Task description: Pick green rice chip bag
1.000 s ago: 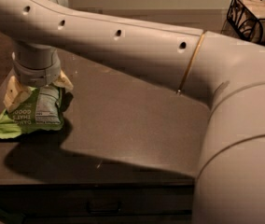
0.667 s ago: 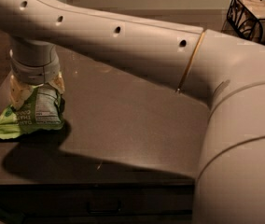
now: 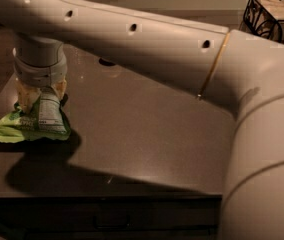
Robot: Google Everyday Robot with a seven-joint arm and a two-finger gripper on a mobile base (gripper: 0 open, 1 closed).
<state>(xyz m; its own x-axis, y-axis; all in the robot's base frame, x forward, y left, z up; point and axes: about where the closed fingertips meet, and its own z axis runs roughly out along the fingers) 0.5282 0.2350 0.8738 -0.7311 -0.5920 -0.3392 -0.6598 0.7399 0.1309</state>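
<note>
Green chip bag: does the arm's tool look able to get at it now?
Probably yes: the tool is down on the bag at the table's left edge, nothing between them.

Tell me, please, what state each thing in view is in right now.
green rice chip bag: lies crumpled near the table's left edge, its white label panel bunched upward under the gripper.
gripper: points down at a slant, on top of the bag and touching it.
table: dark top, bears the bag.
wire basket: stands upright at the far right, with something pale inside.
</note>
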